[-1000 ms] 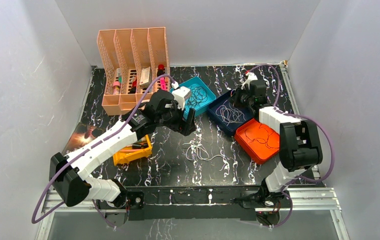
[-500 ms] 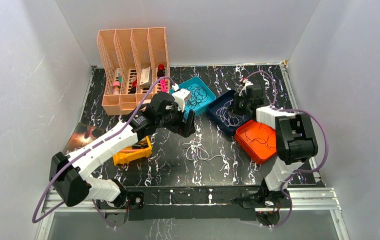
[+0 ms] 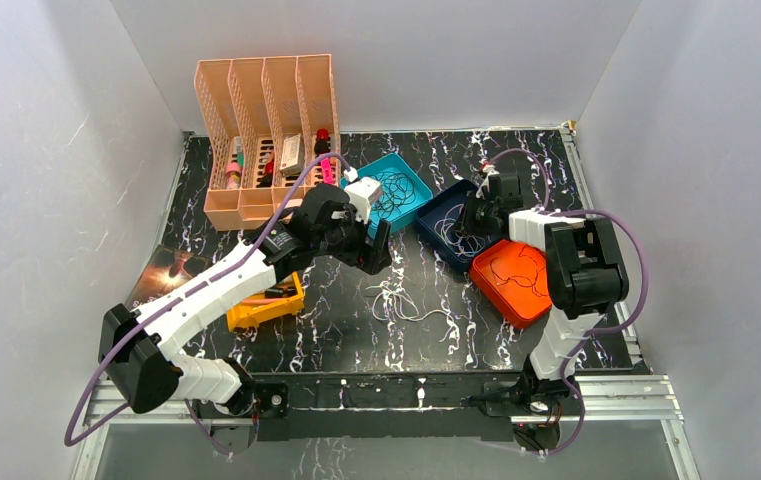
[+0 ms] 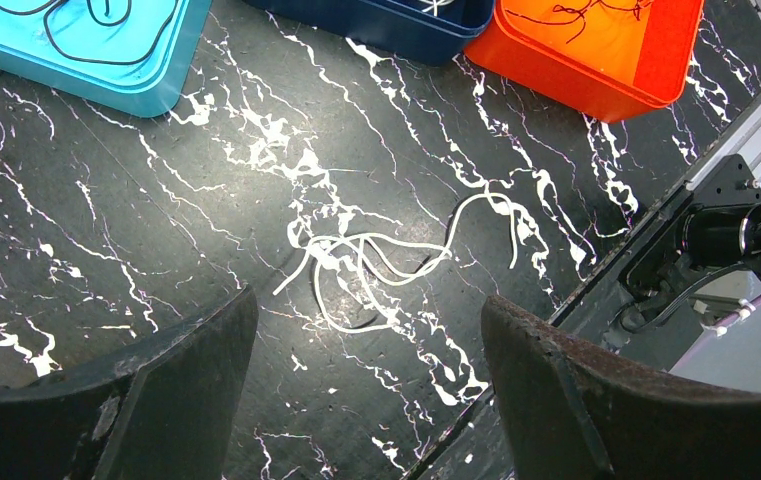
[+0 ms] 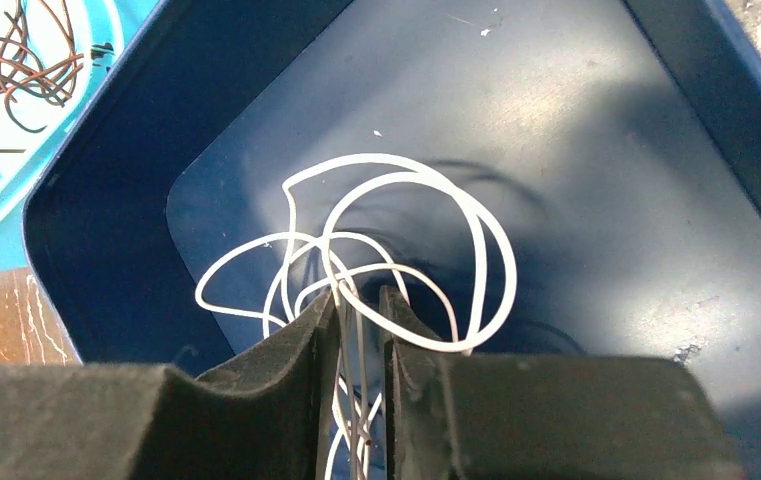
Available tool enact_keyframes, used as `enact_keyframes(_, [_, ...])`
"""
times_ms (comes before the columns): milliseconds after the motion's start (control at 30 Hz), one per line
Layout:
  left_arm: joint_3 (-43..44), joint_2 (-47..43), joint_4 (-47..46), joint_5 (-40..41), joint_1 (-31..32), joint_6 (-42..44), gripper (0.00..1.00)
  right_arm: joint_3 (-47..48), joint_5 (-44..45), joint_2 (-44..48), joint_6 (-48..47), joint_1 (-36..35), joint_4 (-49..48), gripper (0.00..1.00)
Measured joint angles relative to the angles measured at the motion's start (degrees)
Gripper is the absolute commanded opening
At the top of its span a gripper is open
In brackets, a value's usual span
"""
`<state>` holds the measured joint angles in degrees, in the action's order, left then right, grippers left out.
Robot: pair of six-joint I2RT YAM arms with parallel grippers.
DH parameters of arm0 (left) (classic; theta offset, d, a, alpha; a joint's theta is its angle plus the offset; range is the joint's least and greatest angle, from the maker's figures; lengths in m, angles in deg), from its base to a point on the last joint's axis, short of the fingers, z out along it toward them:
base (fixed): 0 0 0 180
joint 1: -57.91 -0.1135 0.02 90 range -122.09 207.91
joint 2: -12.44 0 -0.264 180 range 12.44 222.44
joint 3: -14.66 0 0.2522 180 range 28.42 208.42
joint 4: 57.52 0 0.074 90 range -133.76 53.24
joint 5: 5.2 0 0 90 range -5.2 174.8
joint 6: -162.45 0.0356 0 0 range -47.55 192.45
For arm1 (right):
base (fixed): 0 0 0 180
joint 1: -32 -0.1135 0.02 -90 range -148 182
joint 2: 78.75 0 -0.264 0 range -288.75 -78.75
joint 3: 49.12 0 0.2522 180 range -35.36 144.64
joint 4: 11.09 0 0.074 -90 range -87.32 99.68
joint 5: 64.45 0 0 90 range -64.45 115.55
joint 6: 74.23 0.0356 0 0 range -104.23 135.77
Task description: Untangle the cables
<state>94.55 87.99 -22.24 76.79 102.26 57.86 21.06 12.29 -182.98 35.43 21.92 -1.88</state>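
Cables [image 4: 388,262]: 1 white tangle, frame centre. L gripper [image 4: 368,320] wide apart. R gripper [image 5: 359,300] narrow gap round white loops [image 5: 476,230] in navy tray [image 5: 656,150], grip unclear.

Gleaming plastic and marble-look gloss, contrasting with scuffed matt black.

Shining glossy across the black, white-veined marble-look counter [image 4: 156,200]; reflecting light off the smooth moulded plastic of the teal tray [image 4: 141,95], orange tray [image 4: 576,85] and navy tray [image 5: 606,150], with a soft sheen and a few specks on the navy floor; looking smooth and plastic-coated along the white cables [image 5: 366,157]; appearing matt, grainy and worn grey at the edges on the black pads of the left tool [image 4: 368,305] and right tool [image 5: 358,320]; reading as perforated peach plastic on the file rack [image 3: 266,90] and bare brushed metal on the rail [image 3: 636,395].
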Motion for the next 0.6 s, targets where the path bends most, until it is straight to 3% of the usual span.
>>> enact_keyframes(600, [0.0,0.2,-0.1,0.0,0.0,0.0,0.81,2.1,1.4,-0.3,-0.5,0.0,1.9,0.54])
